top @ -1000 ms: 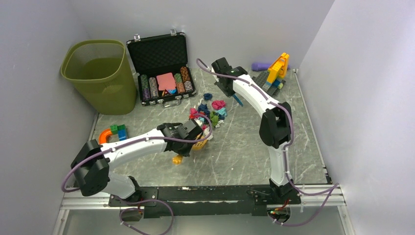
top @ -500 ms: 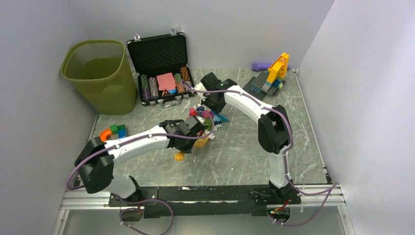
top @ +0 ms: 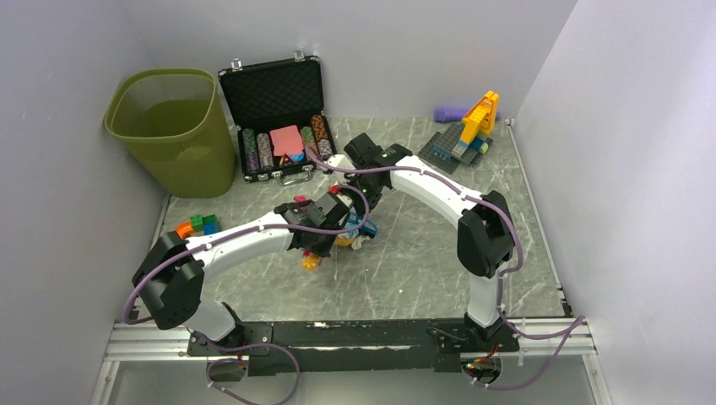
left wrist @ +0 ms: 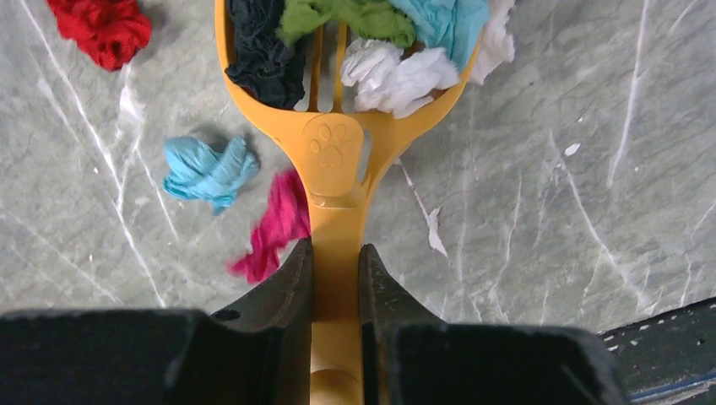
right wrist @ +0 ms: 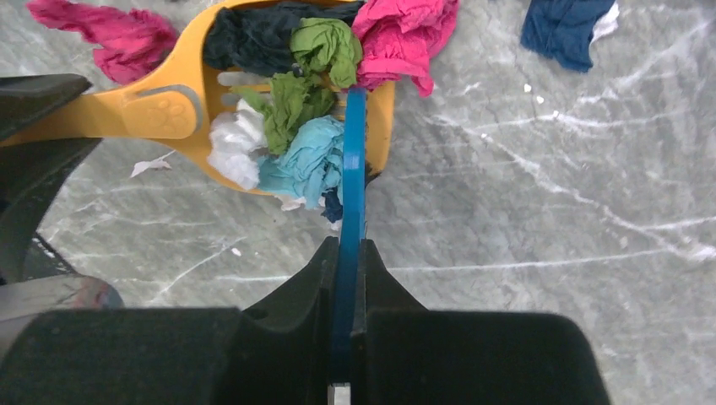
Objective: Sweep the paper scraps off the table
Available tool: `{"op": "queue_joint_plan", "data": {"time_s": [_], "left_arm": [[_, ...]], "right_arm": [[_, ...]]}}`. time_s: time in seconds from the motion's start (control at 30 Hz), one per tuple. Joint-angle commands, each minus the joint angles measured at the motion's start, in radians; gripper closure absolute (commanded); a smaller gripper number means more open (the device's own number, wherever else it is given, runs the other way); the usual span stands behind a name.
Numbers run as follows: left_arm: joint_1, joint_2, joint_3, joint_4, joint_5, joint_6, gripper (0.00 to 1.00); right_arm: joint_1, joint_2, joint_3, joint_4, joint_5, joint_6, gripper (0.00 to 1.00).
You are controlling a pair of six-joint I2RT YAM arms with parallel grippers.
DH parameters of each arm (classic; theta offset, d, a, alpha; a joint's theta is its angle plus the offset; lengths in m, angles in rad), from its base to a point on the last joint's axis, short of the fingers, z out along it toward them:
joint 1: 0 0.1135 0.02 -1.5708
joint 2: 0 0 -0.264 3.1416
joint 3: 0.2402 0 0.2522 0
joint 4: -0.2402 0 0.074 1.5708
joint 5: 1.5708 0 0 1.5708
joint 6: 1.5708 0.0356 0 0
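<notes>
1. Left wrist view: left gripper (left wrist: 336, 253) clamps the scoop (left wrist: 336, 160) handle; paper scraps (left wrist: 397, 72) fill its bowl, others on the table (left wrist: 549, 211).
2. The right gripper (right wrist: 348, 253) pinches a blue scraper (right wrist: 353, 152).
3. Scraps seem light, soft: push sideways.

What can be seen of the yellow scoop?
The yellow scoop is orange-yellow plastic: a slotted bowl, a paw print embossed at the neck, a flat handle. The left gripper is shut on the handle. The bowl lies low over the table, filled with black, green, white, blue and pink paper scraps. The blue tool in the right gripper meets its rim.
</notes>
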State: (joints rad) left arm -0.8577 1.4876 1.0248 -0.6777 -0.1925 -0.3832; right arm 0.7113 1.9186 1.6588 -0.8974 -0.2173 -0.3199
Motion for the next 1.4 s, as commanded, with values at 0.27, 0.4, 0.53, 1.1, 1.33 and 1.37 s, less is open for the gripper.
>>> {"op": "queue_joint_plan", "data": {"time_s": [0.27, 0.4, 0.53, 1.1, 1.33, 1.37], "left_arm": [[-0.043, -0.063, -0.114, 0.213, -0.079, 0.038, 1.00], [-0.081, -0.095, -0.128, 0.241, -0.142, 0.043, 1.00], [-0.087, -0.141, -0.156, 0.270, -0.153, 0.030, 1.00], [-0.062, -0.346, -0.106, 0.096, -0.240, -0.015, 1.00], [0.057, -0.434, 0.019, -0.043, -0.255, 0.035, 1.00], [0.074, -0.444, 0.038, -0.059, -0.263, 0.046, 1.00]], "right_arm": [[-0.077, -0.163, -0.008, 0.010, 0.077, 0.185, 1.00], [-0.078, -0.207, -0.036, 0.020, 0.138, 0.229, 1.00], [-0.086, -0.285, -0.079, 0.053, 0.200, 0.293, 1.00], [-0.148, -0.610, -0.369, 0.273, 0.624, 0.563, 1.00], [-0.150, -0.664, -0.446, 0.292, 0.586, 0.569, 1.00], [-0.150, -0.669, -0.451, 0.293, 0.578, 0.568, 1.00]]}}
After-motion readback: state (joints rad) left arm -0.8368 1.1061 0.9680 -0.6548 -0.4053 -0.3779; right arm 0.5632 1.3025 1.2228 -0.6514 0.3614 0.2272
